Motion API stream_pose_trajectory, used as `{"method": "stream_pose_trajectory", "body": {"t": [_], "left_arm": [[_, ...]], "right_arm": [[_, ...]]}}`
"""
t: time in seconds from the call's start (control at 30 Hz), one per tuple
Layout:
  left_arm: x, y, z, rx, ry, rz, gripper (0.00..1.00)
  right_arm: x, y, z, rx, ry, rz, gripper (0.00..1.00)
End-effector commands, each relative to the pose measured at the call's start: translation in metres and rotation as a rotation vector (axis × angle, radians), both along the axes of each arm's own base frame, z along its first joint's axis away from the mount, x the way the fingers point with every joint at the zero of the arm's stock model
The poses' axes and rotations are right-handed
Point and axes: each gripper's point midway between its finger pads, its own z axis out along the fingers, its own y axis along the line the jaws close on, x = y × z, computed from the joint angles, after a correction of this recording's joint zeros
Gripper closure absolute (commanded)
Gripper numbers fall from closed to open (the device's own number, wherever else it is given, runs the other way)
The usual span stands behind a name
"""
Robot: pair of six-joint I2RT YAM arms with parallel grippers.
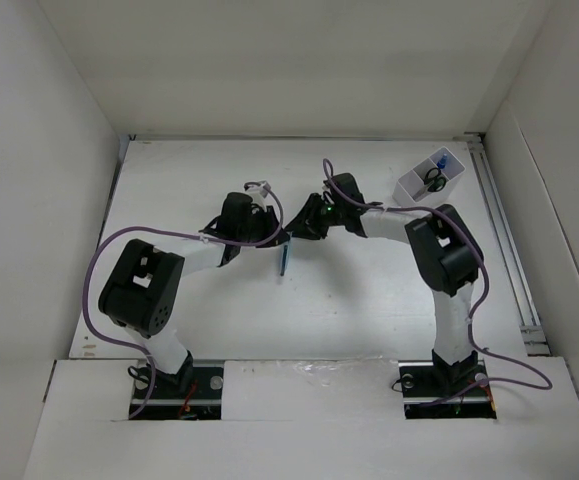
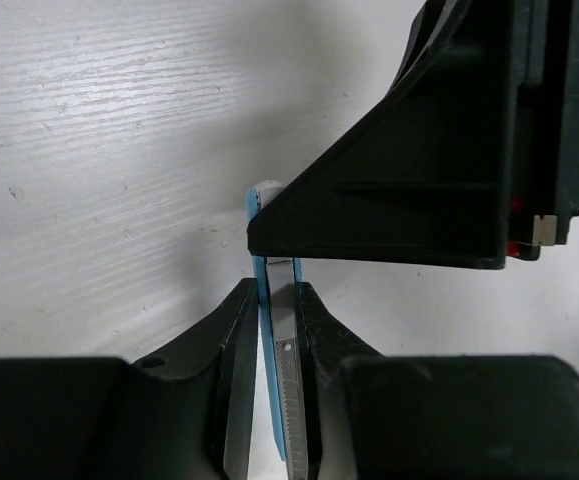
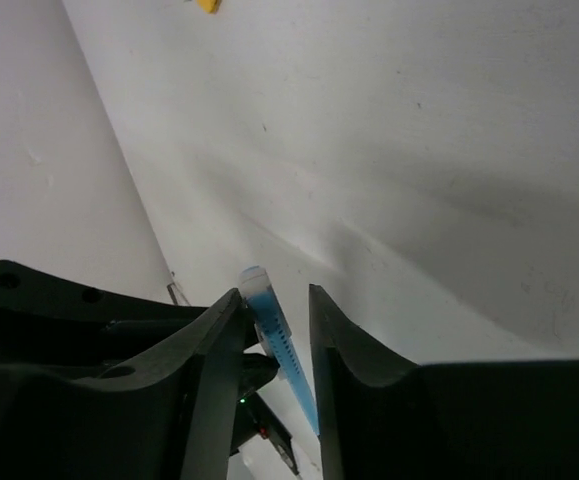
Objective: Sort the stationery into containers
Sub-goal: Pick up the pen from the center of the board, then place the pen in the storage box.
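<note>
A blue utility knife (image 1: 283,256) with a metal snap-off blade hangs over the middle of the table. My left gripper (image 1: 272,238) is shut on it; the left wrist view shows the knife (image 2: 265,310) pinched between the jaws of that gripper (image 2: 277,300). My right gripper (image 1: 302,224) is open around the knife's white-tipped end (image 3: 280,336). The knife rests against one jaw of that gripper (image 3: 274,300), with a gap to the other. The white box (image 1: 410,189) at the back right holds black-handled scissors (image 1: 435,181) and a blue-capped bottle (image 1: 439,160).
White walls enclose the table on three sides. A metal rail (image 1: 509,250) runs along the right edge. A small yellow thing (image 3: 207,5) shows at the top edge of the right wrist view. Purple cables loop off both arms.
</note>
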Motion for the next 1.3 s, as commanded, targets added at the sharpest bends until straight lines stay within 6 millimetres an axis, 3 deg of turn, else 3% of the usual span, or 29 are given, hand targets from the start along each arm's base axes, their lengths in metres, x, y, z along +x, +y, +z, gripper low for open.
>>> {"method": "stream_pose_trajectory", "body": {"t": [0.0, 0.13, 0.2, 0.23, 0.27, 0.4, 0.43, 0.47, 0.5, 0.6, 0.67, 0.7, 0.73, 0.77, 0.8, 0.83, 0.87, 0.97, 1.0, 1.07, 1.2, 1.27], "left_arm": [[0.002, -0.006, 0.024, -0.051, -0.062, -0.025, 1.00], [0.000, -0.011, 0.029, -0.080, -0.066, -0.049, 1.00], [-0.003, -0.011, 0.028, -0.081, -0.054, -0.058, 1.00], [-0.003, -0.011, 0.024, -0.077, -0.046, -0.058, 0.96], [-0.005, -0.013, 0.024, -0.089, -0.052, -0.071, 0.82], [-0.003, -0.013, 0.054, -0.116, -0.145, -0.073, 0.52], [-0.003, -0.013, 0.054, -0.116, -0.145, -0.073, 0.49], [-0.003, -0.010, 0.067, -0.126, -0.182, -0.065, 0.47], [-0.007, -0.009, 0.069, -0.131, -0.195, -0.065, 0.47], [-0.004, 0.002, 0.097, -0.142, -0.278, 0.001, 0.46], [-0.008, 0.009, 0.098, -0.134, -0.291, 0.027, 0.46], [-0.007, 0.012, 0.109, -0.145, -0.314, 0.056, 0.44], [-0.009, 0.013, 0.107, -0.144, -0.311, 0.056, 0.44], [-0.009, 0.016, 0.103, -0.130, -0.297, 0.069, 0.44], [-0.008, 0.019, 0.099, -0.110, -0.280, 0.089, 0.44], [-0.009, 0.020, 0.097, -0.105, -0.270, 0.089, 0.46], [-0.009, 0.019, 0.097, -0.113, -0.262, 0.095, 0.47], [-0.013, 0.023, 0.097, -0.121, -0.266, 0.109, 0.47], [-0.012, 0.024, 0.097, -0.117, -0.267, 0.117, 0.47], [-0.014, 0.024, 0.097, -0.121, -0.254, 0.122, 0.49], [-0.019, 0.022, 0.109, -0.144, -0.276, 0.101, 0.49], [-0.021, 0.024, 0.108, -0.139, -0.267, 0.101, 0.49]], "right_arm": [[0.009, 0.011, 0.020, 0.050, -0.059, 0.016, 0.64], [0.009, 0.011, 0.016, 0.046, -0.051, 0.016, 0.85], [0.011, 0.011, 0.025, 0.054, -0.083, 0.005, 1.00], [0.011, 0.009, 0.021, 0.044, -0.078, -0.004, 1.00], [0.010, 0.006, 0.022, 0.038, -0.084, -0.015, 1.00], [0.025, -0.011, 0.038, 0.016, -0.138, -0.100, 1.00], [0.029, -0.019, 0.040, 0.016, -0.139, -0.117, 1.00], [0.034, -0.025, 0.046, 0.016, -0.153, -0.137, 1.00], [0.039, -0.040, 0.041, -0.001, -0.147, -0.176, 1.00], [0.056, -0.076, 0.060, -0.012, -0.189, -0.280, 1.00], [0.062, -0.100, 0.081, -0.017, -0.234, -0.338, 1.00], [0.068, -0.116, 0.083, -0.042, -0.246, -0.398, 1.00], [0.075, -0.142, 0.087, -0.079, -0.249, -0.465, 1.00], [0.078, -0.159, 0.110, -0.093, -0.292, -0.532, 1.00], [0.083, -0.179, 0.119, -0.128, -0.311, -0.609, 1.00], [0.093, -0.220, 0.125, -0.230, -0.348, -0.775, 1.00], [0.087, -0.241, 0.145, -0.284, -0.372, -0.868, 1.00], [0.078, -0.319, 0.178, -0.488, -0.443, -1.211, 1.00], [0.072, -0.337, 0.192, -0.514, -0.466, -1.288, 1.00], [0.064, -0.365, 0.204, -0.611, -0.488, -1.420, 1.00], [0.065, -0.392, 0.210, -0.779, -0.475, -1.526, 1.00], [0.074, -0.397, 0.191, -0.878, -0.442, -1.524, 1.00]]}}
